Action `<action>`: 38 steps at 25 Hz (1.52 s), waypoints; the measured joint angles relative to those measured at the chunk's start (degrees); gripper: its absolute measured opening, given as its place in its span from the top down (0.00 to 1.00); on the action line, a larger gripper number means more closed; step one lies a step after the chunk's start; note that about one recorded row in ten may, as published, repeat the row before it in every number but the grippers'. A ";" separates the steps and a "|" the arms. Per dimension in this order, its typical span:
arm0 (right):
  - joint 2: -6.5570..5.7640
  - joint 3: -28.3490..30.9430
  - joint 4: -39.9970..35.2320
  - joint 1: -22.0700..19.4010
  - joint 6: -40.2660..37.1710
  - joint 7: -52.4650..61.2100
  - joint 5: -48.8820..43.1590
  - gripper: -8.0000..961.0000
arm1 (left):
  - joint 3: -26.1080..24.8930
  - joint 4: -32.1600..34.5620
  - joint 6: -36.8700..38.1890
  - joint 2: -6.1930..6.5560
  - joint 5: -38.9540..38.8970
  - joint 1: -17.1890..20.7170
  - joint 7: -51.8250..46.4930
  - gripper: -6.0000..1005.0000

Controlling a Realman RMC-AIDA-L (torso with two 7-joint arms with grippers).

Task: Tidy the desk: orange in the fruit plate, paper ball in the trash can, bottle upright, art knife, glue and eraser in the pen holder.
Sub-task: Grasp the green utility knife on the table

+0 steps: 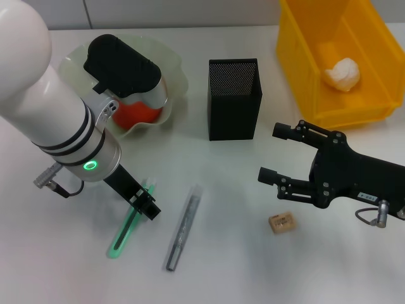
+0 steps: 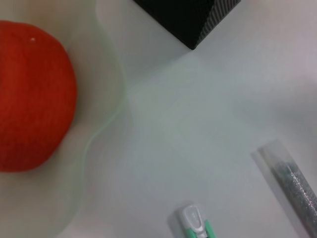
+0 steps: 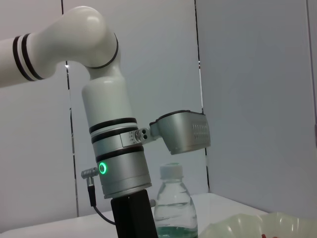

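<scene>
A pale paneled wall (image 3: 247, 74) with dark vertical seams stands behind.

Bright, even light — wrist close-up perhaps blurred.

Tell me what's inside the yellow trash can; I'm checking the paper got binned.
The crumpled white paper ball lies inside the trash can, near its left wall. The bin's far end is cut off by the head view, so anything there can't be seen.

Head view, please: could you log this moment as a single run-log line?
left gripper over art knife | right gripper open, above eraser | orange in fruit plate | paper ball in trash can
</scene>
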 joint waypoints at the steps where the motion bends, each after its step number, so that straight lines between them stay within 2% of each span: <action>1: 0.00 0.00 0.00 0.00 0.00 0.00 0.00 0.14 | 0.00 0.00 0.00 0.00 0.00 -0.02 0.04 0.31; 3: 0.00 0.01 0.00 0.00 -0.01 0.04 0.00 0.14 | 0.00 0.00 0.00 0.00 0.00 -0.03 0.10 0.31; 8: 0.00 0.02 0.00 0.02 -0.04 0.06 0.00 0.14 | 0.00 -0.15 -0.08 0.00 0.00 -0.10 0.21 0.49; 15: 0.00 0.02 0.00 0.15 -0.12 0.18 0.00 0.14 | 0.00 -2.36 -0.69 0.00 0.00 -1.00 0.37 0.49; 38: 0.00 0.01 0.00 0.04 0.02 0.27 0.00 0.14 | 0.00 -3.34 -2.06 0.00 -0.03 -1.56 1.21 0.49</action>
